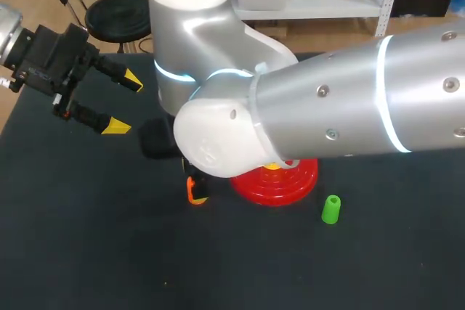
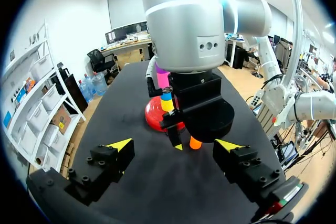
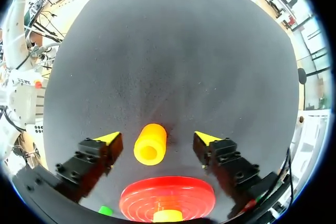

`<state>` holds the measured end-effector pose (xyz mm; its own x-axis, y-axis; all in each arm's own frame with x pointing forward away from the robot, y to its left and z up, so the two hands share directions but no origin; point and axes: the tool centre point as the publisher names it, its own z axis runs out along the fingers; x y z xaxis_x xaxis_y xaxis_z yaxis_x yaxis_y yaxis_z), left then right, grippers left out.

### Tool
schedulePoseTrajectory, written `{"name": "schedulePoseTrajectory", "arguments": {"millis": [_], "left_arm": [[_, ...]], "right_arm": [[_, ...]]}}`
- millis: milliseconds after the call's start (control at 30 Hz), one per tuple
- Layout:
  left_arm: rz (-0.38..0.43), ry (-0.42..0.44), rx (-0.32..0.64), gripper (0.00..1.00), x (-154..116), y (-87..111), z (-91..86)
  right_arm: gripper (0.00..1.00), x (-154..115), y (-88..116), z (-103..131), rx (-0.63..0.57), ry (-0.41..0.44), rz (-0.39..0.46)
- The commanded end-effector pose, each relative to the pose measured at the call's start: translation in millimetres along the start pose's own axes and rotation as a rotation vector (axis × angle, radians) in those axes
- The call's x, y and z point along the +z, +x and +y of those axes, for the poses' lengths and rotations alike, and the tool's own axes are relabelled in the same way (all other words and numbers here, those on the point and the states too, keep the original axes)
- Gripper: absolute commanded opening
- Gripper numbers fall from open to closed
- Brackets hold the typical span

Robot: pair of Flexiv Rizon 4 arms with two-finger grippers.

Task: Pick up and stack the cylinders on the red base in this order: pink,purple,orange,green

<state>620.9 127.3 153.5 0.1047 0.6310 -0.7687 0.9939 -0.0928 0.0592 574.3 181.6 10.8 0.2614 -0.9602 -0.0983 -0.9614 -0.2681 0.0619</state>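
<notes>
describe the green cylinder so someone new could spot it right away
Find the round red base near the middle of the black table. Close beside it, on the robot's right, the green cylinder sits alone on bare tabletop. It is the only green piece; the orange cylinder is on the base's other side.

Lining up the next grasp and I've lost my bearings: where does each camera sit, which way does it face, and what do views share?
Head view: above and behind, looking down on the table; left gripper open, right arm across the red base.
Left wrist view: looks along the left gripper toward the right arm.
Right wrist view: looks down; right gripper open, orange cylinder between.
Shared: all show red base and orange cylinder.
</notes>
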Motion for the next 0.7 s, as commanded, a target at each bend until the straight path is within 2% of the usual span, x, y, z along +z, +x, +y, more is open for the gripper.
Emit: {"name": "schedulePoseTrajectory", "arguments": {"millis": [33,567,700], "left_arm": [[-0.002,-0.004,0.003,1.00,0.2,1.0,-1.3],[-0.002,-0.004,0.003,1.00,0.2,1.0,-1.3],[-0.002,-0.004,0.003,1.00,0.2,1.0,-1.3]], "right_arm": [[0.00,0.7,1.0,0.2,-0.001,-0.002,0.001],[0.00,3.8,4.0,-0.1,0.009,-0.018,0.002],[0.00,-4.5,8.8,-0.3,0.017,-0.005,0.003]]}}
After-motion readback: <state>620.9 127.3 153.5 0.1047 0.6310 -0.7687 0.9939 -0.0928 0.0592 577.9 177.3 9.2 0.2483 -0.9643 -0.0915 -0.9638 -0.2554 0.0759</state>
